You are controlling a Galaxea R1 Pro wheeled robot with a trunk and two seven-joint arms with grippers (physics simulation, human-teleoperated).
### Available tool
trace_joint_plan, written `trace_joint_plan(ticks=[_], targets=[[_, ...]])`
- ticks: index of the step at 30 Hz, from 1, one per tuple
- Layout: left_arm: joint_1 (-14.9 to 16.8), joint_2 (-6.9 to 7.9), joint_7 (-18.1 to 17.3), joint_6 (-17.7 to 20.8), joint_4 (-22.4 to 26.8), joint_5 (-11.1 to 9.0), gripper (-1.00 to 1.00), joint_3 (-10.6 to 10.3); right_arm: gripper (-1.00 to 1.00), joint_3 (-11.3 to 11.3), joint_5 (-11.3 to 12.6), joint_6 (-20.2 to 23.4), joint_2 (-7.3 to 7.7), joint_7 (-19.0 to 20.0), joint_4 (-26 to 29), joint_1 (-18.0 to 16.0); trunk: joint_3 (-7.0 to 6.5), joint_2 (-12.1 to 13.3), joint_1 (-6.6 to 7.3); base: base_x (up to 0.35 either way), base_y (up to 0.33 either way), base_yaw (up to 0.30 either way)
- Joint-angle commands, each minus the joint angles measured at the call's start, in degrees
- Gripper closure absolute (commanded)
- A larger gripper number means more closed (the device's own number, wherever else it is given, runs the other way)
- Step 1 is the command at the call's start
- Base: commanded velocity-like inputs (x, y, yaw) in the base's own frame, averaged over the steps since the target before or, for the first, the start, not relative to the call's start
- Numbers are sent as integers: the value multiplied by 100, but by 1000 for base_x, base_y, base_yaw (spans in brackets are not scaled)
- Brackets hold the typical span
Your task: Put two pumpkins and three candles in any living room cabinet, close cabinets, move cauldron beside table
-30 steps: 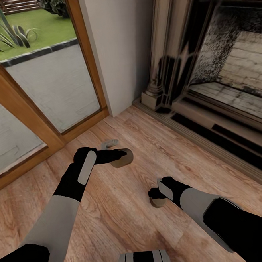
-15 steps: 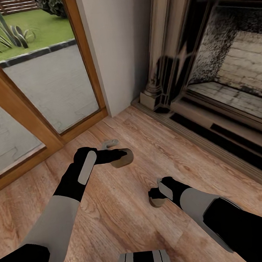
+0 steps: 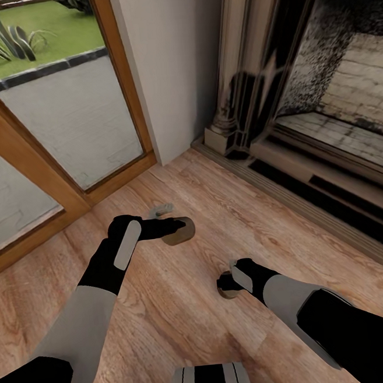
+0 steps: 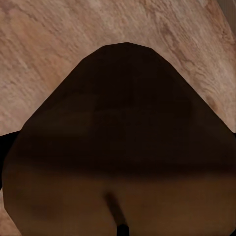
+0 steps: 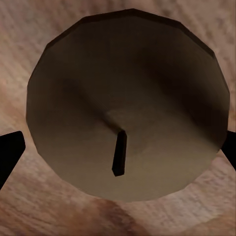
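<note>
Head view: the left tool (image 3: 172,225) is closed on a tan candle (image 3: 180,231) held above the wooden floor (image 3: 187,326); the grey piece just beyond it is part of the tool. The right tool (image 3: 226,283) is closed around another candle (image 3: 227,293) low over the floor. Open floor is bounded by the glass door frame (image 3: 34,171) at the left and the fireplace hearth (image 3: 326,196) at the right. The right wrist view shows the held candle's top face (image 5: 128,113) and its wick (image 5: 118,153), with dark fingertips (image 5: 10,150) at either side.
</note>
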State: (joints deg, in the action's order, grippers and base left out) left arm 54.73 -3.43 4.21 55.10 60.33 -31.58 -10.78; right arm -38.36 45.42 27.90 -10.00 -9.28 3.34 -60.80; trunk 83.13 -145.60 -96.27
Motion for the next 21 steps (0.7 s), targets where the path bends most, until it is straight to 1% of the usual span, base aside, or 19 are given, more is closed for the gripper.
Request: trace_joint_plan(ticks=[1, 10, 19, 21], targets=[[3, 0, 45, 18, 5, -59, 100, -3, -100, -40, 59, 22, 0, -39, 10, -3, 4, -2, 1, 0, 0, 0], [3, 0, 45, 18, 5, -59, 100, -3, -100, -40, 61, 22, 0, -39, 9, -2, 4, -2, 1, 0, 0, 0], [3, 0, 45, 18, 5, -59, 100, -3, -100, -40, 58, 22, 0, -34, 11, -4, 203, -14, -22, 0, 0, 0], [3, 0, 43, 18, 5, -59, 100, -3, -100, -40, 60, 22, 0, -32, 9, -2, 203, -14, -22, 0, 0, 0]])
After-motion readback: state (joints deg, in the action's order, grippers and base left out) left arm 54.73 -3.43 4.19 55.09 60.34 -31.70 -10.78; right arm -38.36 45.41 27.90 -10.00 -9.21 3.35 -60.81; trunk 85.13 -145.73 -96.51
